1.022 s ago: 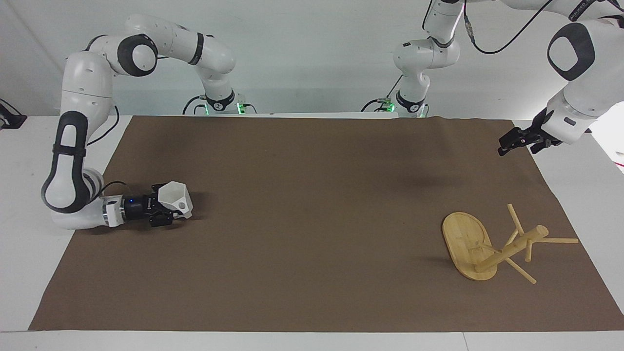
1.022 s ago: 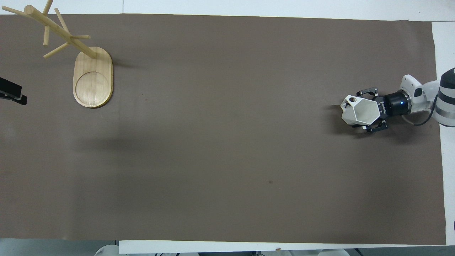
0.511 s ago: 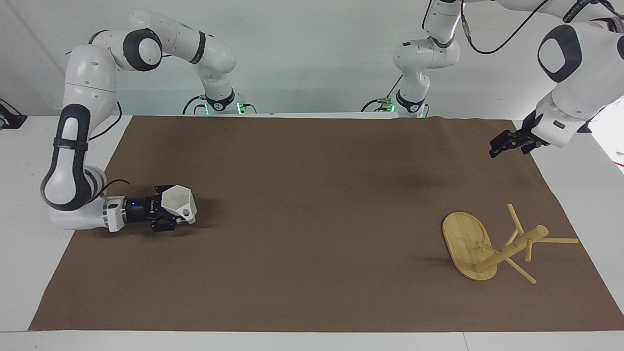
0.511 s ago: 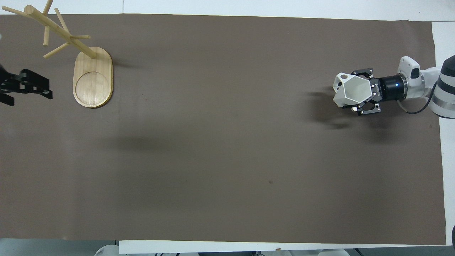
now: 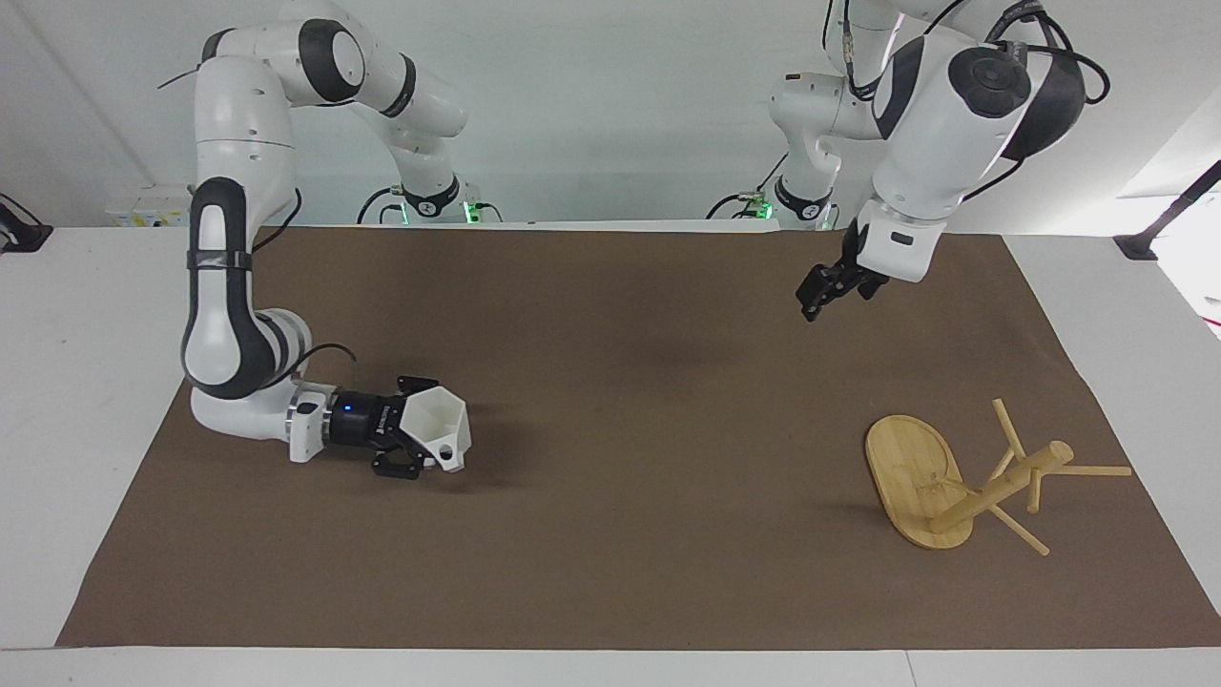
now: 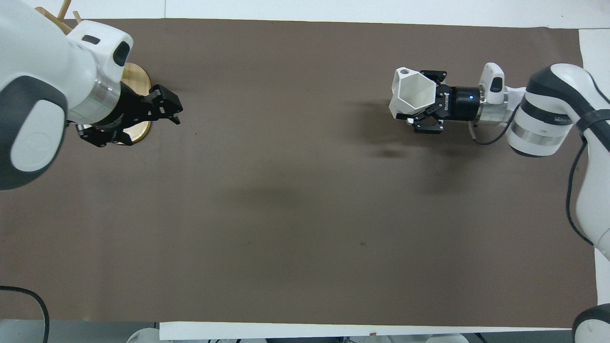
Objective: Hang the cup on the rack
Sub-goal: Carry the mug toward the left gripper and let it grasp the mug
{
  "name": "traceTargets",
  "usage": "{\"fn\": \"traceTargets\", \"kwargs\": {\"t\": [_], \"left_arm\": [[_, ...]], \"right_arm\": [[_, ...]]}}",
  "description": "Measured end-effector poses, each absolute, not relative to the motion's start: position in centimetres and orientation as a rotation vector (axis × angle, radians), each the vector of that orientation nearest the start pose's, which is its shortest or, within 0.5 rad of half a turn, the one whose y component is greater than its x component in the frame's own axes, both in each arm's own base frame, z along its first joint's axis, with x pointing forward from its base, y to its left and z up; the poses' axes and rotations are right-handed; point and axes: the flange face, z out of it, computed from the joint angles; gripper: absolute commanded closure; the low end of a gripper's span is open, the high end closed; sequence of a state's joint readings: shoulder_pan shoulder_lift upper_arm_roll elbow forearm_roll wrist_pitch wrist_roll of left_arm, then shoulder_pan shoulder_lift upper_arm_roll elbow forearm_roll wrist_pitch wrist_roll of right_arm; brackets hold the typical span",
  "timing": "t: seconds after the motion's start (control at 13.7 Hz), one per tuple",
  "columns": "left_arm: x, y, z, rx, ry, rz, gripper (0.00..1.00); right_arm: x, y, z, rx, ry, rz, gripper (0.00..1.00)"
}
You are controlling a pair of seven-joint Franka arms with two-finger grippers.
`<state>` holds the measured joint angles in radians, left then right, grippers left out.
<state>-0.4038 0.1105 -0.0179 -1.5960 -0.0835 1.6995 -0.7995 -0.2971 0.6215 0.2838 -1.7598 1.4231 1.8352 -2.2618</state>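
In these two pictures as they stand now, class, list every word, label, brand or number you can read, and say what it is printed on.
No text can be read with certainty.
Small white lettering on the black body of the right gripper: too small to read.
The cup: no markings.
The rack: no markings.
The left gripper over the brown mat: no lettering visible.

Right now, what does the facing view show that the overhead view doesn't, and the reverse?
Only the facing view shows the whole rack, standing free with its post and pegs, and the left gripper raised above the mat, apart from the rack. Only the overhead view looks straight into the cup's hollow, and there the left arm covers most of the rack. Both show the right gripper holding the cup toward the right arm's end.
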Motion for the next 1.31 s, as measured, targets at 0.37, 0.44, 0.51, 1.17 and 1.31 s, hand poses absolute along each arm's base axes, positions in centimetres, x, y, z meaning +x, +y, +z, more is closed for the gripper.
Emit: {"fn": "traceTargets", "kwargs": {"t": [0.37,0.44,0.51,1.17,1.31], "left_arm": [[57.9,-31.0,53.2,-3.154,-0.89,0.124,0.0],[58.7,-32.4,52.7,-3.153,-0.918,0.117,0.0],[59.4,-33.8,52.4,-3.155,-0.936,0.108,0.0],[60.1,-36.9,52.6,-3.122,-0.918,0.083,0.01],[59.9,-36.7,52.3,-3.097,-0.906,0.092,0.01]], "right_arm": [[65.2,16.2,26.2,-1.532,-1.083,-1.231,0.93],[65.0,18.3,26.5,-1.554,-1.081,-1.241,0.93],[64.6,20.5,26.8,-1.569,-1.073,-1.256,0.93],[60.7,31.1,27.0,-1.611,-1.013,-1.305,0.93],[60.9,30.7,26.9,-1.615,-1.011,-1.31,0.93]]}}
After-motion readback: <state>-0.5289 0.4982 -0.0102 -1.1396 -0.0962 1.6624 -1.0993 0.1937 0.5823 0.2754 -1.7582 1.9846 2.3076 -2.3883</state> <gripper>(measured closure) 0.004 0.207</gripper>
